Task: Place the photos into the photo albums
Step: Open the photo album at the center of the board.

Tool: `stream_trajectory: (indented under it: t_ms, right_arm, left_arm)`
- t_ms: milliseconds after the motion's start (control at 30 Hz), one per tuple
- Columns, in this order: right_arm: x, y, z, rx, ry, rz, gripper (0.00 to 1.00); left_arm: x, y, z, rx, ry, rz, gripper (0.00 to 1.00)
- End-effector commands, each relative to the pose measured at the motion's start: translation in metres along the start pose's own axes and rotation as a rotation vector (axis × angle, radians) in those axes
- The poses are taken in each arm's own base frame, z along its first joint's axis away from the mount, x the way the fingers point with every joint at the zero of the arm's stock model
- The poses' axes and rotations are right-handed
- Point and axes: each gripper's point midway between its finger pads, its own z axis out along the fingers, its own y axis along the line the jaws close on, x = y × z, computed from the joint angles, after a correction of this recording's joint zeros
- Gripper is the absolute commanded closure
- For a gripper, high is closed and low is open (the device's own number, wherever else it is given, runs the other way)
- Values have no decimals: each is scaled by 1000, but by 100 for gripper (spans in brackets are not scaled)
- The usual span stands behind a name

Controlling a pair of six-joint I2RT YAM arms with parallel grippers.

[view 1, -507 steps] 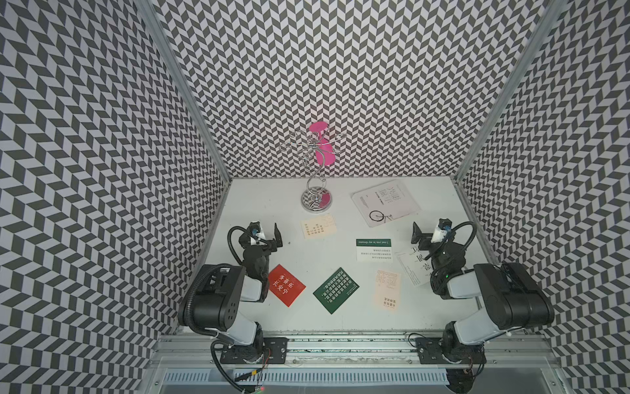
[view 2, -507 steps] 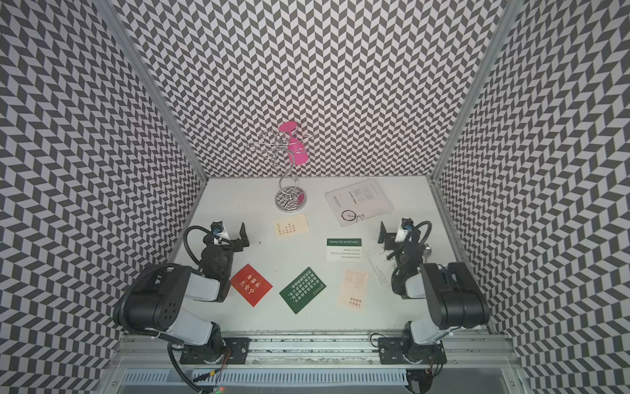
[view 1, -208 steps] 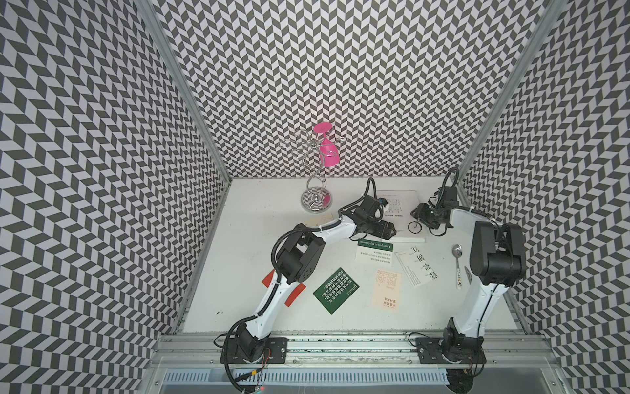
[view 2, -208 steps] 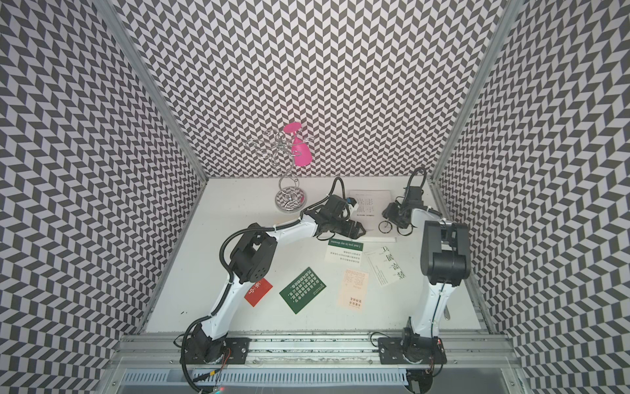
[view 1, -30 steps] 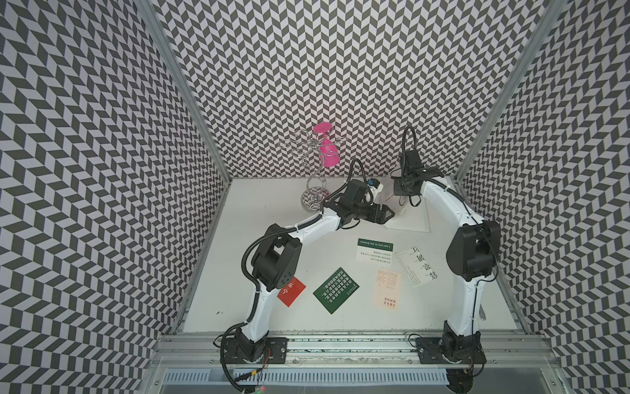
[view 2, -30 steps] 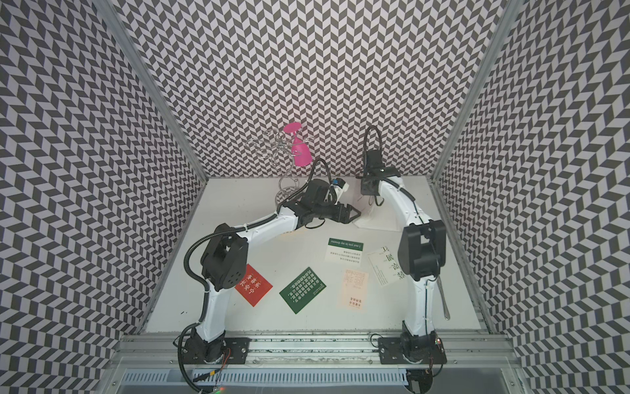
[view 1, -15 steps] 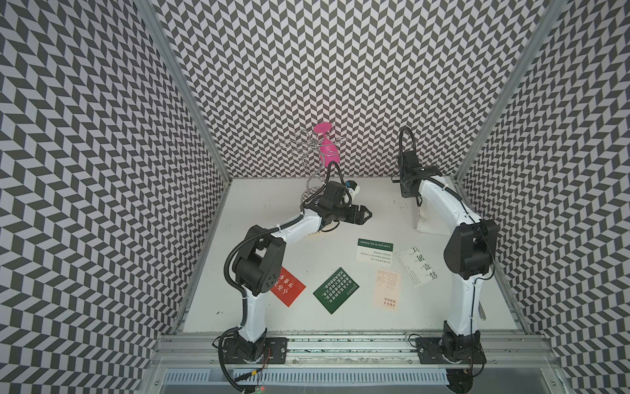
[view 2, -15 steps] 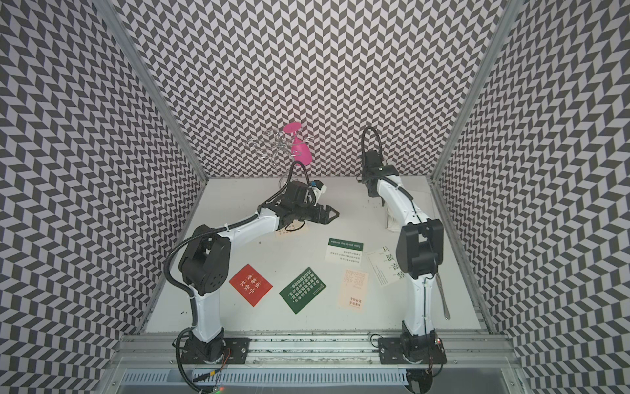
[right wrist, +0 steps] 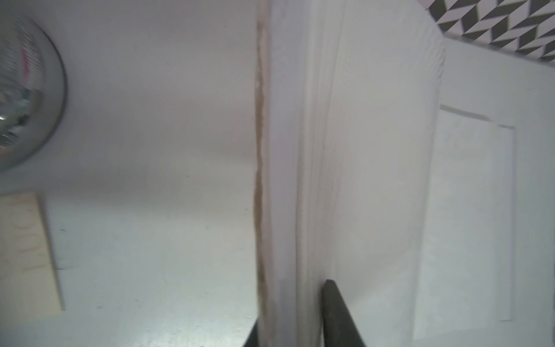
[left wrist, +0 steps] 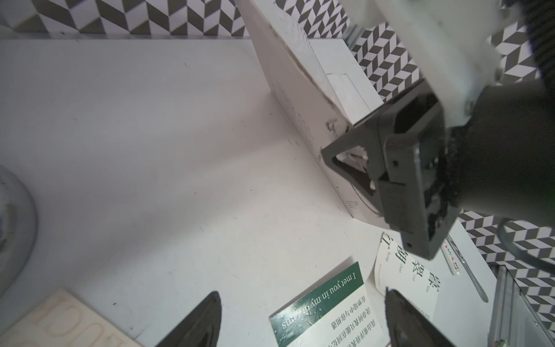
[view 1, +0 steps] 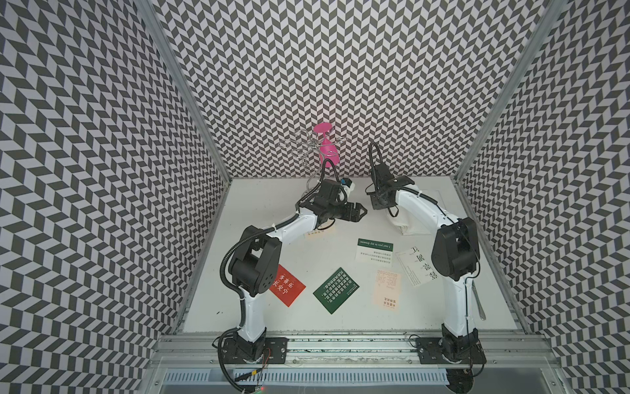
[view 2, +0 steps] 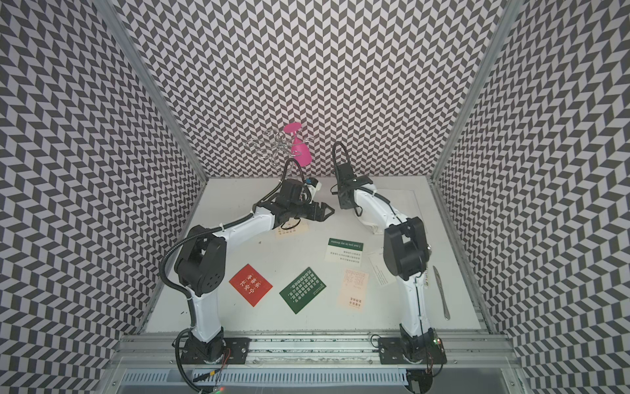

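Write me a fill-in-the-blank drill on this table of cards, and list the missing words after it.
1. The card between the red card and the peach card is dark ___.
2. The left gripper has its jaws ___ and holds nothing.
3. The green-banded card reads "I met you in my ___".
4. The metal utensil lies beside the base of the ___ arm.

Missing words: green; open; dreams; right.
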Motion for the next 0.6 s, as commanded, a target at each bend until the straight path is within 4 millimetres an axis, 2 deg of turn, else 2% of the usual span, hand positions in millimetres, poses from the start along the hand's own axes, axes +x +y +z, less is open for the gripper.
stream_trajectory:
  t_ms: [0, 100, 300, 467, 567]
  right_arm:
    - [0, 27, 1, -171, 6, 44, 64]
    - [7, 40, 3, -246, 35, 42, 56]
    - [19, 60, 0, -376, 53, 57, 48]
    - [18, 85, -20, -571, 34, 93, 34]
    - [13, 95, -32, -683, 24, 126, 31]
  left_arm:
    - [-20, 2, -22, -42, -58, 35, 14]
    - [-26, 7, -28, -56, -73, 33, 14]
    - [-35, 12, -38, -92, -103, 47, 14]
    - [-36, 13, -40, -99, -109, 53, 14]
    - [-35, 13, -39, -98, -105, 52, 14]
